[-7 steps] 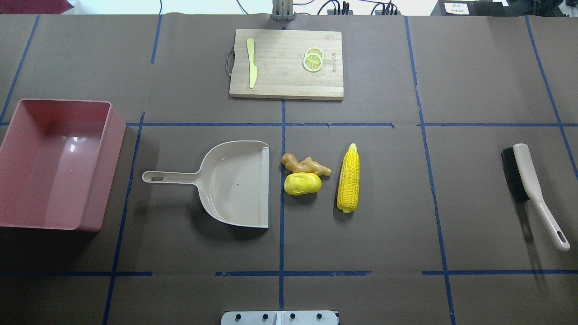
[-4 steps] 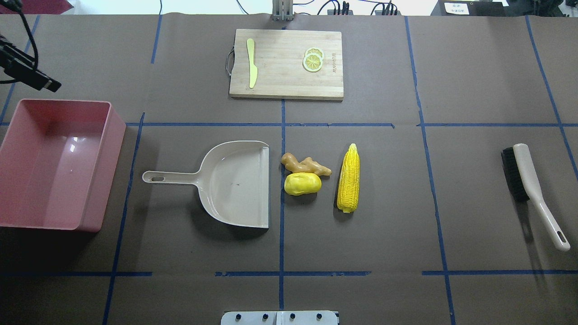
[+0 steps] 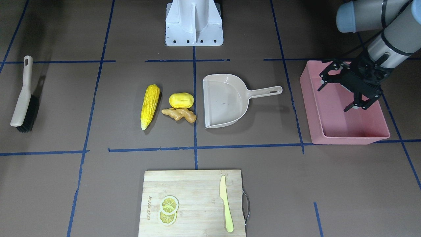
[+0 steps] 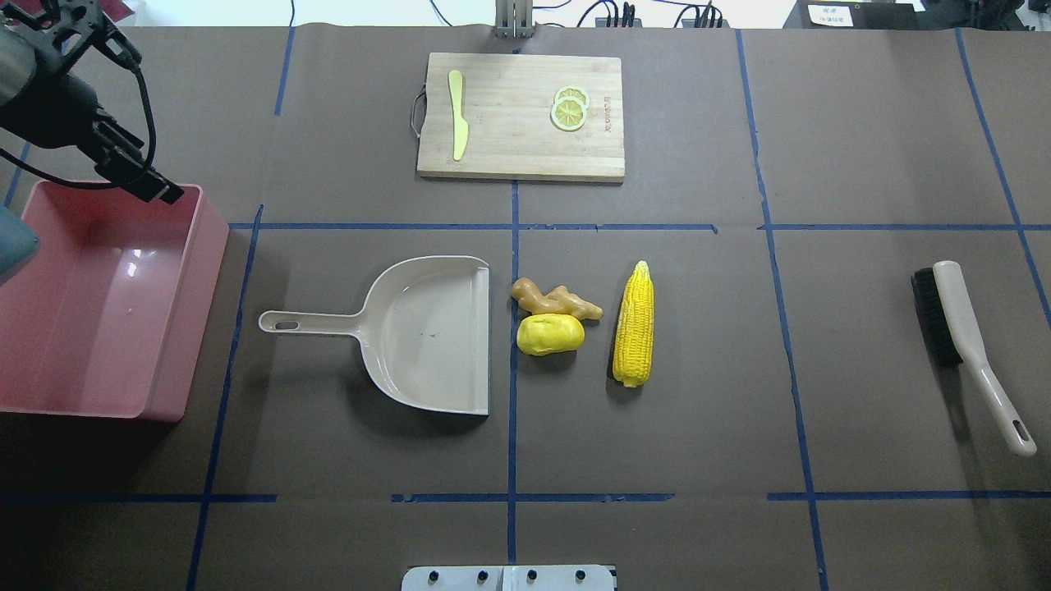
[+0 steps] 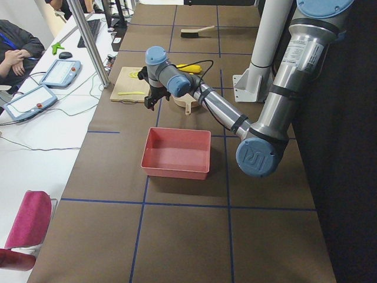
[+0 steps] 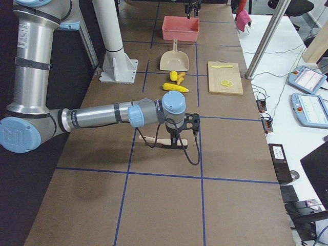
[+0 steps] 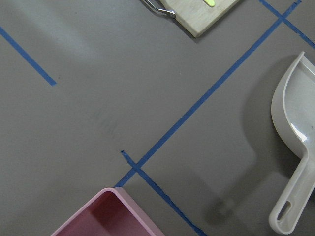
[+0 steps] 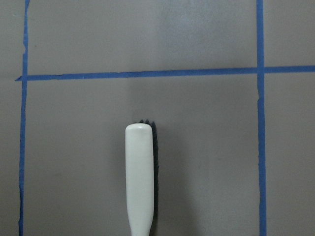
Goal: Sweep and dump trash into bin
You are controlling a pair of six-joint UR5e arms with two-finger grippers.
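Note:
The trash lies at the table's middle: a yellow corn cob [image 4: 634, 324], a yellow potato-like lump [image 4: 550, 334] and a tan ginger root [image 4: 557, 300] touching it. All three are just right of the open mouth of the beige dustpan [image 4: 427, 328]. The pink bin [image 4: 190, 328] stands at the far left and looks empty. My left gripper [image 3: 338, 93] is open and empty, up over the bin's far end. My right gripper [image 6: 179, 138] hovers over the brush [image 4: 965, 336] at the far right. It is open.
A wooden cutting board [image 4: 517, 148] at the back centre holds a yellow-green knife [image 4: 457, 115] and lemon slices [image 4: 569, 108]. The dustpan's handle [image 4: 308, 321] points toward the bin. The right wrist view shows the brush's pale back [image 8: 140, 177] directly below.
My left arm has come into the overhead view from the upper left and moved down and right, over the bin's far corner. Nothing on the table has moved.

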